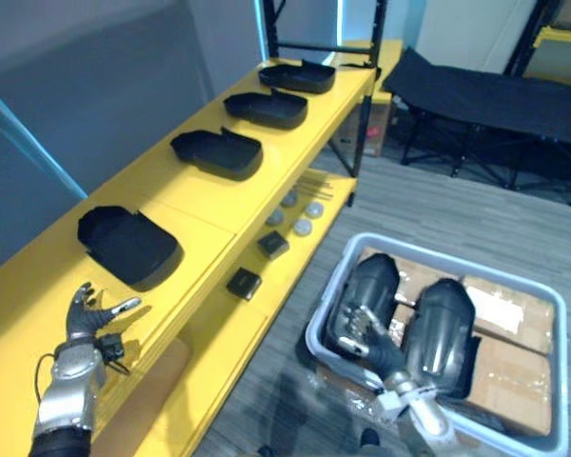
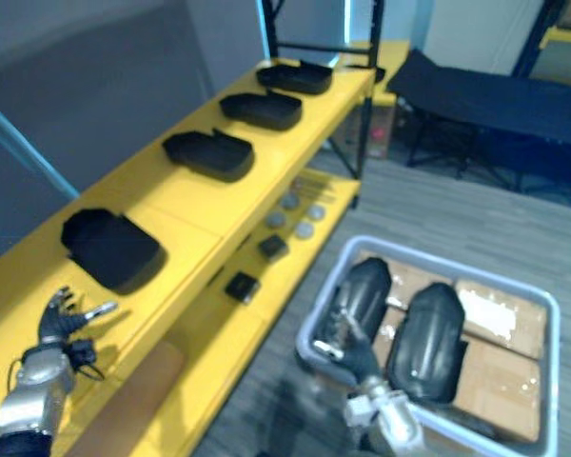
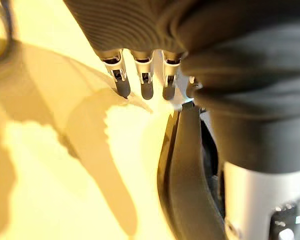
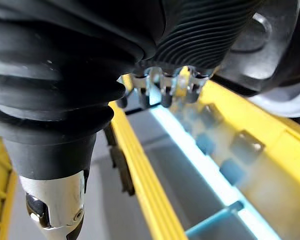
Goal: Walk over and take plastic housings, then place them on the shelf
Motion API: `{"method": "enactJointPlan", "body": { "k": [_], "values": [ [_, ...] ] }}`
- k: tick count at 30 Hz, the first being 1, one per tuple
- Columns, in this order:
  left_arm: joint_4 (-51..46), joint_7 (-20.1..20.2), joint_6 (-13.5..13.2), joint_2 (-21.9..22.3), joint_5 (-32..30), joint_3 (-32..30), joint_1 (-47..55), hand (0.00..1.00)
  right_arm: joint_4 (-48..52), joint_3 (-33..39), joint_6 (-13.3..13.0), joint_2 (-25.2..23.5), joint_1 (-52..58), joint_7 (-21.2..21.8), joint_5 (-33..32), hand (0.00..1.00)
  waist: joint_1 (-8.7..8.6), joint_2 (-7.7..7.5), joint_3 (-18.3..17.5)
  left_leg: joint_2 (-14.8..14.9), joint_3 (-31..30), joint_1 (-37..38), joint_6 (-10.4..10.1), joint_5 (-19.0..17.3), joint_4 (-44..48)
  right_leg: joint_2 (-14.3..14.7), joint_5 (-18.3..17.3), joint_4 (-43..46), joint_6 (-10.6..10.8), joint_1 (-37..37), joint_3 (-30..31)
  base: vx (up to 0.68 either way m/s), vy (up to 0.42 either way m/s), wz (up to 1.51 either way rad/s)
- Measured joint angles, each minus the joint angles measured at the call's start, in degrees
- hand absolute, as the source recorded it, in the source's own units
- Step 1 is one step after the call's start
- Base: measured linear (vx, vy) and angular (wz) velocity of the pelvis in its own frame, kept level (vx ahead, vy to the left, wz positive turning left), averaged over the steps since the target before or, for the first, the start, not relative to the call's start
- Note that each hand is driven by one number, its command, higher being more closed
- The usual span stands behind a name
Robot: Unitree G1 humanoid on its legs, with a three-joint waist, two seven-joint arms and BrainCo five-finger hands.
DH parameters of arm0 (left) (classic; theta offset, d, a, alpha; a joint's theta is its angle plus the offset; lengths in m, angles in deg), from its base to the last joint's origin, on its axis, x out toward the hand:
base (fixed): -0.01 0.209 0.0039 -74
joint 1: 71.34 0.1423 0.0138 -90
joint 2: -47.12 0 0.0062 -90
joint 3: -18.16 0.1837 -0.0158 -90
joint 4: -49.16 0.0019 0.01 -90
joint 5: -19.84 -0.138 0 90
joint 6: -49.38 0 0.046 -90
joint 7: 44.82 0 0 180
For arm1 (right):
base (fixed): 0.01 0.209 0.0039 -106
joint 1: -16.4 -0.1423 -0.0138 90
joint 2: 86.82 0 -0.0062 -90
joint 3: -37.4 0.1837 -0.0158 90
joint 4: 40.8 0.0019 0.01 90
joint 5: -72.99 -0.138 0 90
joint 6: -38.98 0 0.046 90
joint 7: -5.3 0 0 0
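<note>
No pick-up is under way: the right hand [image 1: 362, 333] is above the grey bin [image 1: 438, 249], fingers loosely spread over the left of two dark plastic housings [image 1: 371, 278], not closed round it. The left hand [image 1: 88, 319] hovers empty, fingers splayed, over the yellow shelf [image 1: 205, 214] near four housings [image 1: 128, 246] laid there. Next, both open hands probably draw back from the shelf

Black housings [image 1: 128, 246] on shelf [image 1: 186, 195] (two binned)
</note>
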Motion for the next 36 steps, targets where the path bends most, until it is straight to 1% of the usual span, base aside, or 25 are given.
{"method": "enactJointPlan", "body": {
  "k": [2,5,7,8,11,13,14,16,17,18,20,21,22,25,26,27,29,30,31,33,34,35,36],
  "values": [
    [0.8,-1.2,-1.1,0.2,1.2,0.0,-0.4,0.0,-0.1,0.0,-0.3,0.3,0.0,-0.5,0.1,0.0,-0.16,-0.28,0.1,0.0,0.0,-0.1,0.0,0.2,0.0,0.0,0.1,-0.1,0.1,0.0,0.0,0.0,0.0,0.0],
    [1.1,-1.9,-1.4,0.2,1.2,0.4,-0.7,0.0,-0.2,-0.5,-0.8,0.9,-0.2,-1.3,0.0,0.0,-0.13,-0.52,0.0,0.0,0.0,-0.1,-0.1,0.2,0.0,0.0,0.1,-0.1,0.1,0.0,0.0,0.0,0.0,0.0],
    [1.6,-2.7,-2.7,0.2,1.2,1.2,-0.9,0.0,-0.2,-0.5,-1.0,1.3,-0.8,-1.3,0.0,0.0,-0.06,-0.71,0.0,0.0,0.0,-0.1,-0.1,0.2,-0.1,0.0,0.4,-0.2,0.2,0.0,0.0,0.0,0.0,0.0],
    [1.6,-2.9,-2.9,0.2,1.2,1.3,-0.9,0.0,-0.3,-0.5,-1.0,1.3,-0.9,-1.3,0.0,0.0,-0.05,-0.78,0.0,0.0,0.0,-0.1,-0.1,0.2,-0.1,0.0,0.4,-0.2,0.2,0.0,0.0,0.0,0.0,0.0],
    [1.6,-4.1,-5.5,0.3,1.3,1.7,-1.0,0.0,-0.7,-0.5,-1.0,1.3,-1.1,-1.3,0.0,0.0,0.05,-1.34,0.0,0.0,0.0,-0.2,-0.1,0.2,-0.1,0.0,0.4,-0.3,0.2,0.0,0.0,0.0,0.0,0.0],
    [-0.1,-7.0,-8.2,2.4,1.5,1.0,-0.9,0.0,-0.7,-0.5,-1.0,1.1,-1.1,-1.3,0.0,0.0,0.05,-2.1,0.1,-0.3,0.0,-0.2,0.0,0.2,-0.1,0.0,0.5,-0.3,0.2,0.0,-0.1,0.0,0.0,0.0],
    [-1.2,-8.0,-8.8,3.1,1.6,0.8,-0.7,0.0,-0.7,-0.5,-1.1,1.1,-1.1,-1.4,0.0,0.0,0.09,-2.33,0.2,-0.3,0.0,-0.3,0.0,0.2,-0.1,0.0,0.5,-0.3,0.2,0.0,-0.1,0.0,0.0,0.0],
    [-8.4,-10.8,-11.0,5.7,1.7,0.7,0.6,0.0,-0.7,-0.5,-2.1,0.3,-0.9,-1.8,0.1,0.0,0.14,-3.24,0.2,-0.3,-0.1,-0.4,0.0,0.2,-0.1,0.0,0.5,-0.4,0.2,0.0,-0.3,0.0,0.0,0.0],
    [-10.6,-11.4,-11.7,6.5,1.7,0.3,0.7,0.0,-0.7,-0.5,-2.5,0.1,-0.9,-2.2,0.1,0.0,0.15,-3.39,0.2,-0.3,-0.2,-0.4,0.0,0.2,-0.1,0.0,0.5,-0.4,0.2,0.0,-0.4,0.02,-0.002,0.05],
    [-15.4,-12.4,-12.6,8.1,1.6,-1.0,0.9,0.0,-0.7,-0.5,-3.2,-0.5,-0.9,-2.7,0.4,0.0,0.14,-3.51,0.2,-0.4,-0.4,-0.5,0.0,0.2,-0.1,0.0,0.5,-0.4,0.2,0.0,-0.8,0.02,-0.004,0.12],
    [-24.2,-13.7,-14.5,9.9,0.5,-2.5,1.7,0.0,-0.7,-0.6,-3.5,-1.1,-1.0,-3.7,1.1,0.0,0.25,-3.37,0.2,-0.5,-1.5,-0.8,0.1,0.3,-0.1,-0.2,0.4,-0.5,0.0,0.5,-2.0,0.02,-0.006,0.23],
    [-26.7,-14.0,-14.9,10.4,0.2,-3.0,2.2,0.0,-0.7,-0.6,-3.5,-1.3,-1.0,-3.9,1.2,0.0,0.47,-3.31,0.2,-0.5,-1.7,-0.7,0.1,0.3,-0.1,-0.2,0.3,-0.6,0.0,0.8,-2.2,0.04,-0.013,0.3],
    [-31.3,-14.9,-15.9,11.4,-1.6,-3.7,3.3,0.0,-0.7,-0.6,-3.5,-1.5,-1.0,-4.3,1.2,0.0,1.13,-3.07,0.1,-0.6,-2.7,-0.7,0.1,0.3,-0.1,-0.2,0.2,-0.9,0.0,1.6,-3.2,0.04,-0.012,0.28],
    [-36.2,-16.4,-16.6,12.7,-3.8,-5.2,6.0,0.0,-0.7,-1.1,-3.5,-1.8,-1.9,-5.7,1.2,0.0,1.69,-2.88,0.0,-0.8,-4.6,-0.6,0.1,0.9,-0.9,-0.3,0.0,-1.6,0.0,2.9,-5.5,0.01,-0.026,0.4],
    [-37.9,-17.8,-17.0,14.5,-5.7,-6.8,7.4,0.0,-1.0,-1.2,-3.5,-2.3,-2.8,-6.8,1.3,0.0,2.65,-2.77,-0.1,-1.0,-5.6,-0.6,0.1,1.6,-1.8,-0.3,-0.1,-1.6,0.0,3.1,-6.5,0.0,-0.03,0.31],
    [-38.3,-18.3,-17.1,15.1,-6.3,-7.4,7.8,0.0,-1.2,-1.5,-3.5,-2.3,-3.3,-7.3,1.3,0.0,3.1,-2.76,-0.1,-1.0,-5.9,-0.7,0.0,1.8,-2.1,-0.2,-0.1,-1.7,0.0,3.2,-6.8,0.0,-0.039,0.41],
    [-39.3,-20.8,-17.2,16.7,-8.2,-9.3,9.9,0.0,-2.6,-2.0,-3.5,-2.7,-4.9,-8.7,2.4,0.0,4.53,-2.83,-0.1,-1.2,-8.0,-0.8,-0.1,2.6,-2.8,-0.2,-0.2,-2.3,-0.1,4.4,-9.3,0.0,-0.041,0.45],
    [-39.7,-21.2,-17.3,17.1,-8.5,-10.1,10.6,0.0,-2.8,-2.1,-3.4,-2.9,-5.3,-8.9,2.5,0.0,4.83,-2.84,-0.1,-1.2,-8.3,-0.7,-0.1,2.8,-3.1,-0.2,-0.4,-2.3,0.0,4.6,-9.7,0.01,-0.04,0.46],
    [-40.7,-21.9,-17.4,18.0,-8.6,-11.3,11.8,0.0,-2.8,-2.1,-3.4,-3.2,-5.6,-9.5,3.4,0.0,5.57,-2.86,-0.1,-1.3,-9.5,-0.9,-0.1,3.1,-3.2,-0.2,-0.6,-2.3,0.0,5.0,-11.0,0.01,-0.029,0.36],
    [-41.5,-22.4,-17.5,18.5,-8.6,-12.2,13.0,0.0,-2.9,-2.2,-3.4,-3.7,-5.7,-10.2,3.5,0.0,6.63,-2.92,-0.1,-1.6,-11.1,-0.9,-0.2,3.3,-3.4,-0.4,-1.0,-2.3,0.2,6.0,-12.9,0.01,-0.033,0.48],
    [-42.5,-22.5,-17.6,19.3,-8.7,-13.1,14.5,0.0,-2.9,-2.3,-3.4,-3.8,-5.7,-10.7,3.6,0.0,7.43,-3.18,-0.3,-1.8,-11.9,-0.9,-0.2,3.4,-3.4,-0.4,-1.3,-2.3,0.3,6.4,-14.0,0.02,-0.033,0.45],
    [-43.0,-22.5,-17.8,20.0,-8.8,-13.7,15.1,0.0,-2.9,-2.3,-3.5,-4.0,-5.7,-11.1,3.8,0.0,7.76,-3.26,-0.3,-1.9,-12.6,-1.0,-0.2,3.4,-3.4,-0.5,-1.4,-2.3,0.2,6.7,-14.4,0.02,-0.033,0.44],
    [-43.5,-22.6,-18.6,21.3,-10.2,-15.0,16.4,0.0,-3.2,-2.2,-3.5,-4.4,-5.6,-11.7,4.7,0.0,8.19,-3.67,-0.6,-2.1,-13.8,-1.2,-0.2,3.6,-3.6,-0.5,-1.6,-2.3,0.2,7.1,-15.8,0.03,-0.032,0.45]
  ]
}}
